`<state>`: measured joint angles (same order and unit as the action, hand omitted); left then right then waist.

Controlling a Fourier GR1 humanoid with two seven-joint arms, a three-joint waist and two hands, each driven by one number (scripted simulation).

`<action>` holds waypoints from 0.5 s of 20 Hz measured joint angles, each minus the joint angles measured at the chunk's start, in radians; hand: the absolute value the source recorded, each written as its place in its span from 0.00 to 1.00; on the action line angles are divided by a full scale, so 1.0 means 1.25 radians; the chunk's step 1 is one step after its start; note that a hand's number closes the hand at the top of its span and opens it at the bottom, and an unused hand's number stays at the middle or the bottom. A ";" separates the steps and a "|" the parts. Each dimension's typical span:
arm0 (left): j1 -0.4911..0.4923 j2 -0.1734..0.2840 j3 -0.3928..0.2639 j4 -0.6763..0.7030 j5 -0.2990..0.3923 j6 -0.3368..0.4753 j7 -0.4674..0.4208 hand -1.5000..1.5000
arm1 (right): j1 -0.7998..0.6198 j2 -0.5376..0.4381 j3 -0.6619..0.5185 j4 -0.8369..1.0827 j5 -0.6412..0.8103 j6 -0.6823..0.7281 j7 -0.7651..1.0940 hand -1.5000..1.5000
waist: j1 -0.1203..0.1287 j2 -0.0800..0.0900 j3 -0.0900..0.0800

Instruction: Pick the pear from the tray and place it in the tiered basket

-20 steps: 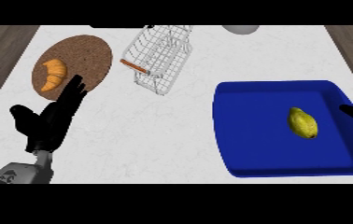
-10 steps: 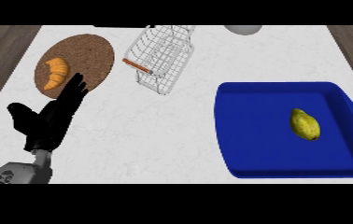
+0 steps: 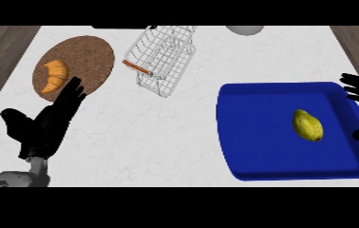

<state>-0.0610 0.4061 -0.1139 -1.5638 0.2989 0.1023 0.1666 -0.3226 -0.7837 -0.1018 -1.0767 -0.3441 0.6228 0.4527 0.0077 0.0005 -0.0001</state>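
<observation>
The yellow-green pear (image 3: pixel 308 125) lies in the right half of the blue tray (image 3: pixel 259 137) on the white counter. The wire tiered basket (image 3: pixel 165 56) lies tilted at the counter's far middle, well left of the tray. My right hand (image 3: pixel 349 86) shows only as black fingers at the view's right edge, over the tray's far right corner and apart from the pear, open with nothing in it. At the lower left my left hand (image 3: pixel 43 125) rests open, fingers pointing up the counter.
A round brown board (image 3: pixel 88 56) with a croissant (image 3: pixel 53 76) sits at the far left, just beyond my left hand. The basket's orange handle is at its near left side. A grey round object (image 3: pixel 244 30) sits at the far edge.
My right hand's fingers have shifted farther up along the right edge. The pear, tray and basket have stayed put, and the left hand has barely moved.
</observation>
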 measured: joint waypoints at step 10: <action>-0.016 -0.038 0.038 0.005 -0.036 -0.023 0.023 0.50 | 0.022 0.111 0.033 0.003 0.134 -0.060 -0.003 0.00 | -0.004 0.000 0.000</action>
<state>-0.0810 0.3587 -0.0668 -1.5575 0.2541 0.0741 0.1948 -0.2947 -0.6455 -0.0602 -1.0726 -0.1761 0.5482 0.4494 0.0030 0.0001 0.0000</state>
